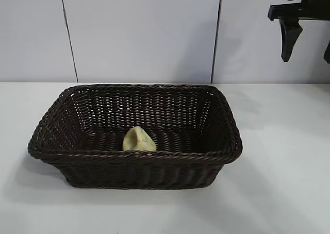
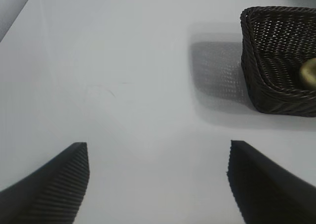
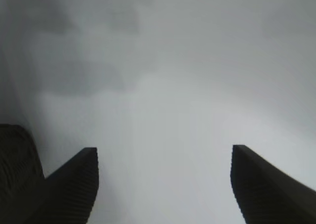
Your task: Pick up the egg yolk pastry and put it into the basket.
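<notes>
The pale yellow egg yolk pastry (image 1: 138,140) lies inside the dark woven basket (image 1: 134,172), on its floor close to the near wall. The basket stands in the middle of the white table. My right gripper (image 1: 307,56) hangs high at the far right, well above and away from the basket, open and empty. In the right wrist view the right gripper (image 3: 164,152) has only bare table between its fingers. My left gripper (image 2: 158,150) is outside the exterior view; it stands open over bare table, with the basket (image 2: 266,93) and pastry (image 2: 309,73) off to one side.
The white table (image 1: 289,156) runs wide on both sides of the basket and in front of it. A pale panelled wall (image 1: 144,33) closes the back. A dark shape (image 3: 15,165) at the edge of the right wrist view is unclear.
</notes>
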{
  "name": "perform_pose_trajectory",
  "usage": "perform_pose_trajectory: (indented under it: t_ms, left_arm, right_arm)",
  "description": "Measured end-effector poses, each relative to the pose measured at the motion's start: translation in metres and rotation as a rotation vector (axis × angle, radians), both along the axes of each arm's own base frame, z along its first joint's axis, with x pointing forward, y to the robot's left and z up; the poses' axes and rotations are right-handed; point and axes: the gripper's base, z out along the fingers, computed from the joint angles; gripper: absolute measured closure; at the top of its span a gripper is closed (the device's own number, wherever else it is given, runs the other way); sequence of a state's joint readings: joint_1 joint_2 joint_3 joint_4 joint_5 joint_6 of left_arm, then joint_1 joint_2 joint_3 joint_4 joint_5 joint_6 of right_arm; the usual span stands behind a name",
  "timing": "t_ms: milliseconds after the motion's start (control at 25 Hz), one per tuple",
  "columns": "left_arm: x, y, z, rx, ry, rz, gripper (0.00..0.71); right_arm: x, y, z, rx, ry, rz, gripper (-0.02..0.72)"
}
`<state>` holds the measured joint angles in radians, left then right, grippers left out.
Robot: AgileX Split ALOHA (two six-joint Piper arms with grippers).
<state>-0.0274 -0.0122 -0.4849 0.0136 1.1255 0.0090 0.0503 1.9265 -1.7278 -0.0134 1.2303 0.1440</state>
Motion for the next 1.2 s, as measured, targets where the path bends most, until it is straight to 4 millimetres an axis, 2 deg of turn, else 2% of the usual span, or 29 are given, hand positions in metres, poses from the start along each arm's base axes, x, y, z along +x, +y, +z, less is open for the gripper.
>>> perform_pose_trajectory:
  t_ms: [200, 440, 680, 960, 1200]
  left_arm:
    - [0.000, 0.000, 0.000, 0.000, 0.000, 0.000, 0.145]
    - [0.000, 0.000, 0.000, 0.000, 0.000, 0.000, 0.145]
    - [0.000, 0.000, 0.000, 0.000, 0.000, 0.000, 0.145]
    - [0.000, 0.000, 0.000, 0.000, 0.000, 0.000, 0.145]
    - [0.000, 0.000, 0.000, 0.000, 0.000, 0.000, 0.145]
  right_arm:
    - [-0.037, -0.001, -0.001, 0.000, 0.057, 0.014, 0.164]
    - [-0.110, -0.004, 0.011, 0.001, 0.080, 0.040, 0.164]
    - [-0.191, -0.008, 0.006, -0.002, 0.078, 0.058, 0.164]
    - [-0.271, -0.012, -0.015, -0.008, -0.045, 0.092, 0.164]
    - [-0.318, -0.015, -0.033, -0.011, -0.192, 0.100, 0.164]
